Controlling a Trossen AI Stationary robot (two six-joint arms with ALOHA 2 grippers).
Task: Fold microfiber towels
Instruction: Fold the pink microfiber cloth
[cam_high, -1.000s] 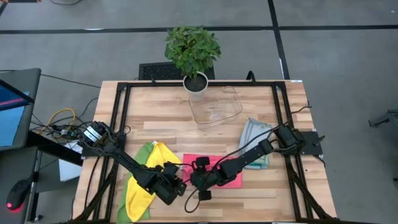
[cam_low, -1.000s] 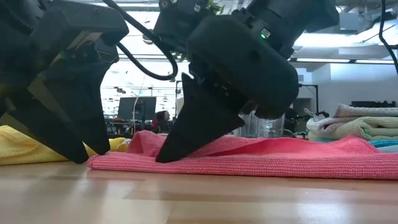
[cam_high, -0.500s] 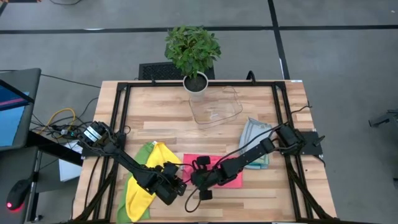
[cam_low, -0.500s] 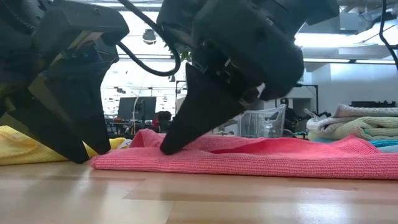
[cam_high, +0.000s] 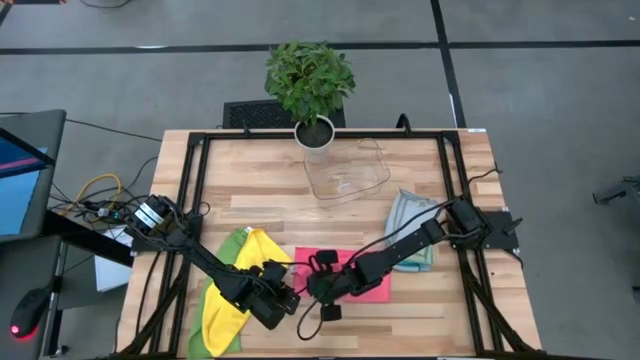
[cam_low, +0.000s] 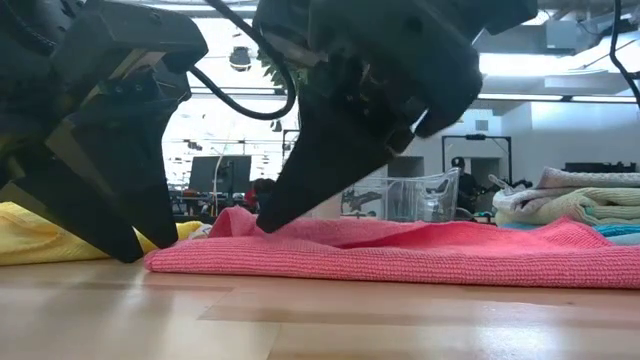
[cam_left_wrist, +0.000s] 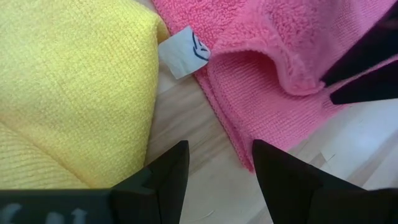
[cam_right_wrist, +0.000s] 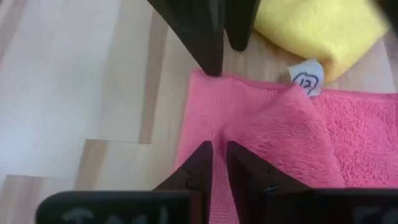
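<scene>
right gripper (cam_right_wrist: 219, 163): fingers nearly closed, empty, just above pink towel (cam_right_wrist: 336, 149), lower centre
left gripper (cam_left_wrist: 217, 165): fingers apart, empty, beside yellow towel (cam_left_wrist: 68, 81)

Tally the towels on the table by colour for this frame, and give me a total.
Pink towel: 1
Yellow towel: 1
Green towel: 1
Light grey towels with teal edging, in a folded stack: count inside the stack cannot be told; counted as 1 stack
Total: 3 single towels plus 1 stack
</scene>
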